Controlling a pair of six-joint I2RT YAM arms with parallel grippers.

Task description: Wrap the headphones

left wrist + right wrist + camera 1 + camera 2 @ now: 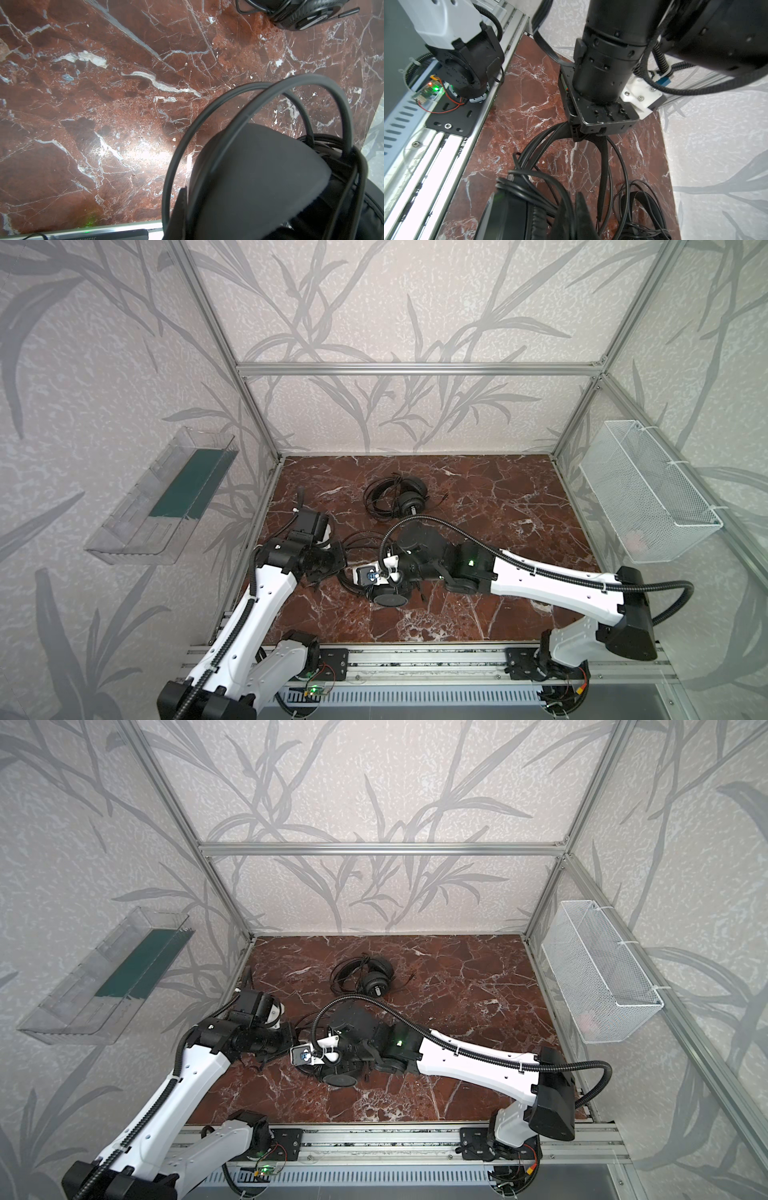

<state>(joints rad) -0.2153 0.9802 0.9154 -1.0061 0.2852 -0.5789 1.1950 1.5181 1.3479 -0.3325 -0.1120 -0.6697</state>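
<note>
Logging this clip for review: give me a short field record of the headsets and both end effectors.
far headset: back middle of marble table, clear of both arms
near headset: front middle, between both arms
left end effector: shut, at near headset's headband; grip unclear
right end effector: shut, beside its earcup

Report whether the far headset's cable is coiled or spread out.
Coiled: in a top view the far headset has its cable bunched in loops beside it, only a short end trailing free.
</note>
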